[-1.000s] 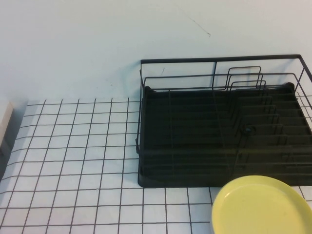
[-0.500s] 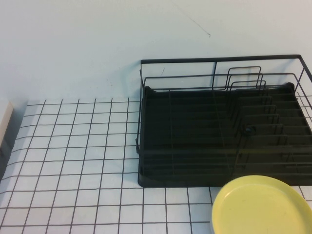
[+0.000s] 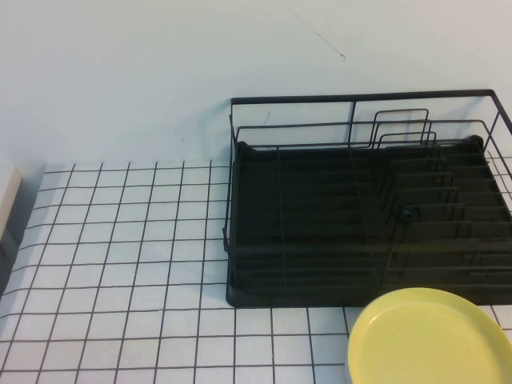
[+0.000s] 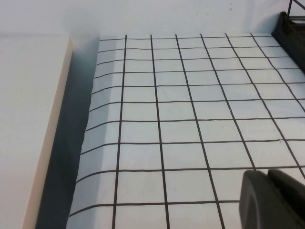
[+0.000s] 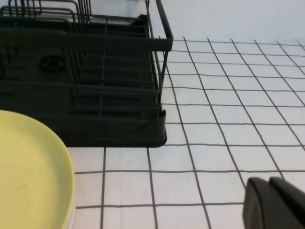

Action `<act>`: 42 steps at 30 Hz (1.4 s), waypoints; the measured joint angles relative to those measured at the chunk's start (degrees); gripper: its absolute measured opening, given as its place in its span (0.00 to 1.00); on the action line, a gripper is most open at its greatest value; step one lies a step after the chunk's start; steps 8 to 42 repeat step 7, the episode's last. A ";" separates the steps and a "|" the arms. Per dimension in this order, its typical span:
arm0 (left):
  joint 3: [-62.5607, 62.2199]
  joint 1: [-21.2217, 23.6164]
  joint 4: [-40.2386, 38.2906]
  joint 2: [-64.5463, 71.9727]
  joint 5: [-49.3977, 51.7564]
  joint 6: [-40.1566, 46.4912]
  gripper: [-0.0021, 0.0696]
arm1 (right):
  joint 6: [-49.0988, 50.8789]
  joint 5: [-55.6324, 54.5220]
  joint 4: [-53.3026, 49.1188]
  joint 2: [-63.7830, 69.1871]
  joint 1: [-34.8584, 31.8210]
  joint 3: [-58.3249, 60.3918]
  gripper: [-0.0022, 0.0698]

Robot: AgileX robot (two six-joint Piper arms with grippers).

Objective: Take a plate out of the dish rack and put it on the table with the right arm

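Observation:
The yellow plate lies flat on the gridded white table, just in front of the black wire dish rack near its right front part. The rack holds no plates. In the right wrist view the plate lies beside the rack; my right gripper is shut and empty, hovering over bare table apart from the plate. My left gripper is shut and empty over the table far left of the rack. Neither arm shows in the high view.
A pale beige-edged surface borders the table's left side across a dark gap, also in the high view. A rack corner shows in the left wrist view. A plain wall stands behind the rack.

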 joint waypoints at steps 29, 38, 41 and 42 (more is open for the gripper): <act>0.00 0.00 0.00 0.00 0.00 0.27 0.02 | 0.00 0.00 0.00 0.00 0.00 0.00 0.03; 0.00 0.00 0.00 0.00 0.00 0.27 0.02 | 0.00 0.00 0.00 0.00 0.00 0.00 0.03; 0.00 0.00 0.00 0.00 0.00 0.27 0.02 | 0.00 0.00 0.00 0.00 0.00 0.00 0.03; 0.00 0.00 0.00 0.00 0.00 0.27 0.02 | 0.00 0.00 0.00 0.00 0.00 0.00 0.03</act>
